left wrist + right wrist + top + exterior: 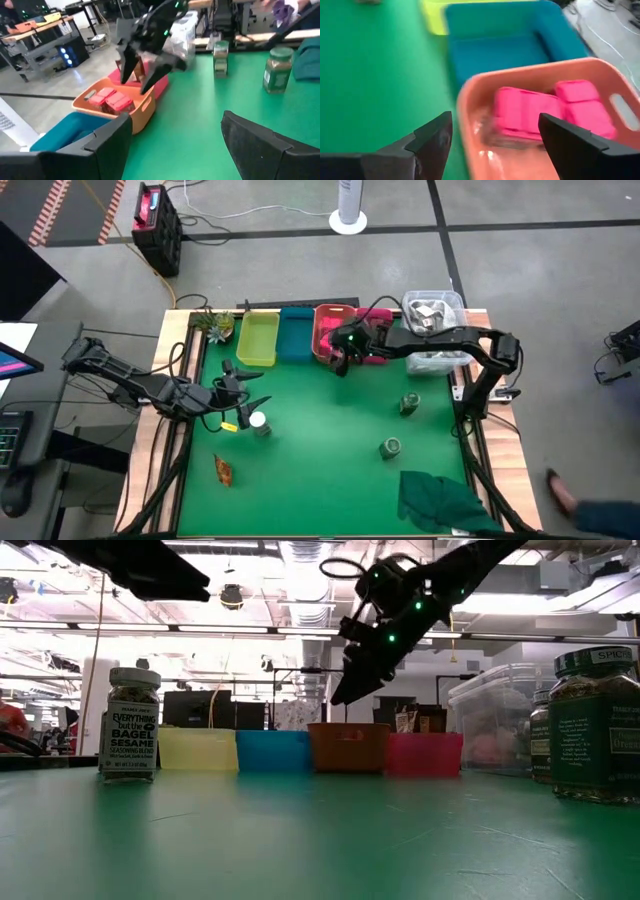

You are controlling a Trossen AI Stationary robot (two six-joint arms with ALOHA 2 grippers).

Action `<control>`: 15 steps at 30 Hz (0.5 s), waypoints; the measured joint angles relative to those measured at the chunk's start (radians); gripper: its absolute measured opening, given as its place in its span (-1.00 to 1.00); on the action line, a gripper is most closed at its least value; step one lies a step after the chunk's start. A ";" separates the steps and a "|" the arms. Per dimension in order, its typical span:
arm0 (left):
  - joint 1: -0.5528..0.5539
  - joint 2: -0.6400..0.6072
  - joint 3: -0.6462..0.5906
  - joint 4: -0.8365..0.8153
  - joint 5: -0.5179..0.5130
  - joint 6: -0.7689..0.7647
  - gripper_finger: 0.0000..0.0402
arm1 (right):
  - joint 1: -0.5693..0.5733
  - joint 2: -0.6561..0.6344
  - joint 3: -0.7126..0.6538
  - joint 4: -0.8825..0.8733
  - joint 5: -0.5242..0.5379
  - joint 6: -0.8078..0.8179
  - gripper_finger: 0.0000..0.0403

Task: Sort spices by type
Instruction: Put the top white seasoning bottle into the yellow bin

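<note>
two clear containers with pink-red lids, two round green jars [409, 403]

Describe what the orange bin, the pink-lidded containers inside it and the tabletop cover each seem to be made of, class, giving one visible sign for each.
Orange bin: probably moulded plastic, smooth with a slight sheen; thin rounded rim and a cut-out handle slot.
Pink-lidded containers: likely rigid plastic, as their bodies look clear and boxy; not certain.
Tabletop cover: a matte green mat, perhaps felt or rubber; flat, with only a dull sheen.

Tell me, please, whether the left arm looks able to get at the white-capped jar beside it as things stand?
Probably yes: the left gripper is open just above the white-capped jar, with only bare green mat between them. The right gripper is away over the orange bin.
</note>
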 joint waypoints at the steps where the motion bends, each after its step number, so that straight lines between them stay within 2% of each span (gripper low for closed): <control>1: 0.000 0.000 0.000 -0.014 0.000 -0.005 0.46 | 0.020 -0.005 0.009 -0.014 0.000 0.000 0.60; 5: 0.000 0.000 0.000 -0.043 0.060 -0.048 0.46 | 0.124 -0.013 0.021 -0.042 0.000 0.000 0.60; 9: 0.000 0.005 0.032 -0.092 0.135 -0.166 0.46 | 0.214 -0.012 0.021 -0.086 0.029 0.000 0.60; 12: -0.003 0.029 0.117 -0.250 0.147 -0.237 0.44 | 0.258 -0.011 0.021 -0.125 0.122 0.000 0.60; 15: -0.011 0.075 0.211 -0.416 0.150 -0.293 0.41 | 0.277 -0.011 0.021 -0.118 0.144 0.009 0.60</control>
